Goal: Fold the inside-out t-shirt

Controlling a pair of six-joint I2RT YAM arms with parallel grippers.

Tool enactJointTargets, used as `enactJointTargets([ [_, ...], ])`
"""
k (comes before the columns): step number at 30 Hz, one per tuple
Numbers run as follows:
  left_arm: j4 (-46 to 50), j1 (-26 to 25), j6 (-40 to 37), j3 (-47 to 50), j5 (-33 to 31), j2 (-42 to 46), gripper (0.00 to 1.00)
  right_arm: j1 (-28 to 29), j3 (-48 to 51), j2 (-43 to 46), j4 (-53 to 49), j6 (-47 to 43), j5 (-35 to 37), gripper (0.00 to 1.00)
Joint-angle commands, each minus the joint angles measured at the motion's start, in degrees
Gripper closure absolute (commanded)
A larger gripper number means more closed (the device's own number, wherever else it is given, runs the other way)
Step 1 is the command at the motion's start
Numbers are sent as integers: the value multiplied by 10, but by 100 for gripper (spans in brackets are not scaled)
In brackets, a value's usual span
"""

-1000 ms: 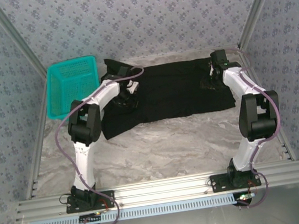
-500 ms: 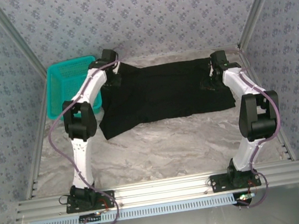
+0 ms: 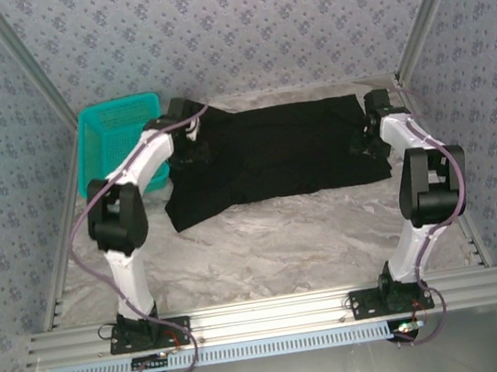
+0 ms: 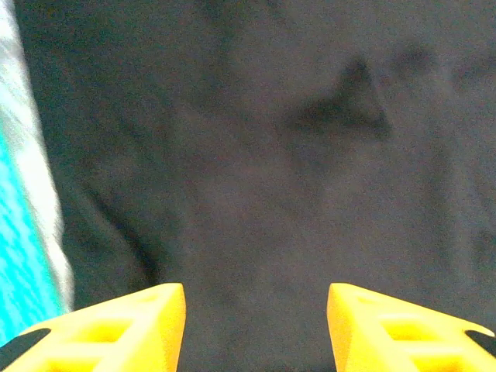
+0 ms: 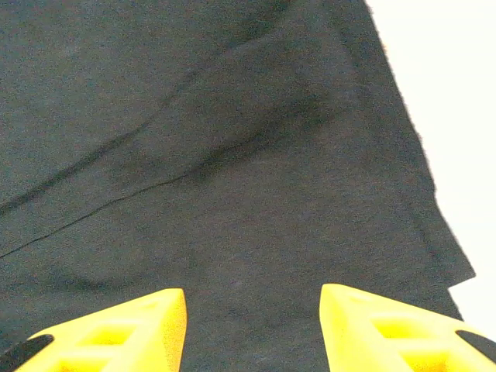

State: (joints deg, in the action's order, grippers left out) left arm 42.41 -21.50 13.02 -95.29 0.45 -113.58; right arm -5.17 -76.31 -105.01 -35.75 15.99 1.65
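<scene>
The inside-out t-shirt (image 3: 272, 155) lies spread flat and plain black across the far part of the table. My left gripper (image 3: 187, 151) hovers over its left end, beside the basket. In the left wrist view that gripper (image 4: 256, 298) is open, its yellow fingers (image 4: 124, 325) apart over dark cloth (image 4: 263, 155), nothing between them. My right gripper (image 3: 365, 144) is over the shirt's right end. Its wrist view shows it (image 5: 253, 302) open above wrinkled black fabric (image 5: 217, 155), close to the shirt's right edge.
A teal mesh basket (image 3: 117, 140) stands at the far left, touching the shirt's left side; its teal wall (image 4: 19, 263) shows beside my left fingers. Bare marble tabletop (image 3: 276, 247) stretches in front of the shirt, and pale table (image 5: 457, 116) lies right of it.
My left arm swung toward the far left corner, then rose over the shirt's left end while its gripper opened. The right gripper shifted slightly right and opened a little wider.
</scene>
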Motion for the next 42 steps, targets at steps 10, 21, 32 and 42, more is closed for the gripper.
enactJointTargets([
  [10, -150, -16, 75, 275, 60, 103, 51, -3, -37, -85, -57, -13, 68, 48],
  [21, -131, -18, 75, 388, 50, 137, 51, -17, -16, -121, -165, -27, 223, 53],
  [32, -86, -117, 166, 561, 62, 285, 51, 17, 93, -45, -231, 31, 349, 52],
  [42, -127, -61, 111, 406, 80, 304, 46, 60, 85, 113, -142, 18, 206, 48],
])
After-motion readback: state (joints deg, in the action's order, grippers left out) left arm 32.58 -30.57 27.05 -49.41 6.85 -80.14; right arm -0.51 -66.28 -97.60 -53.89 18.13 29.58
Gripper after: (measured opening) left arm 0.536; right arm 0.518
